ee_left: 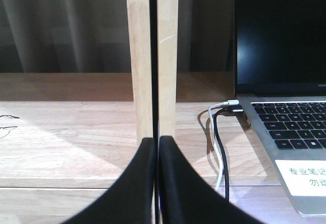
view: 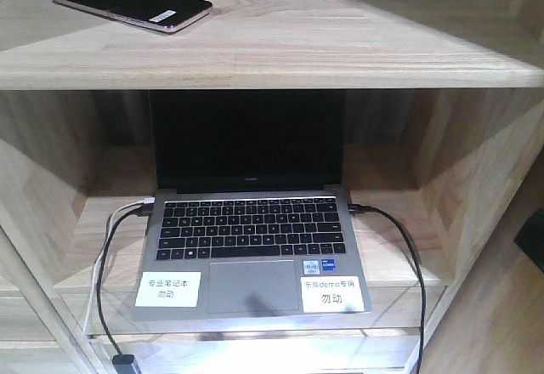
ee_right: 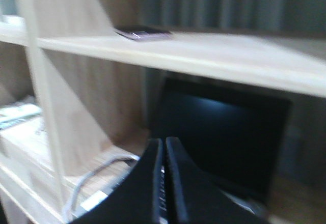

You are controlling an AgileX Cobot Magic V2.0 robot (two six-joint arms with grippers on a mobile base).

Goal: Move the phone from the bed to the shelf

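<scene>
laptop (view: 251,221), phone (view: 132,4) flat on shelf (view: 340,51)

grey curtain (ee_left: 61,25) behind | wooden upright (ee_left: 152,56) | warm light

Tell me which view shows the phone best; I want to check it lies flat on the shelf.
The front-facing view: the phone lies flat on the shelf, whole, sticker visible. The right wrist view shows it small, blurred and edge-on. The left wrist view does not show it.
</scene>
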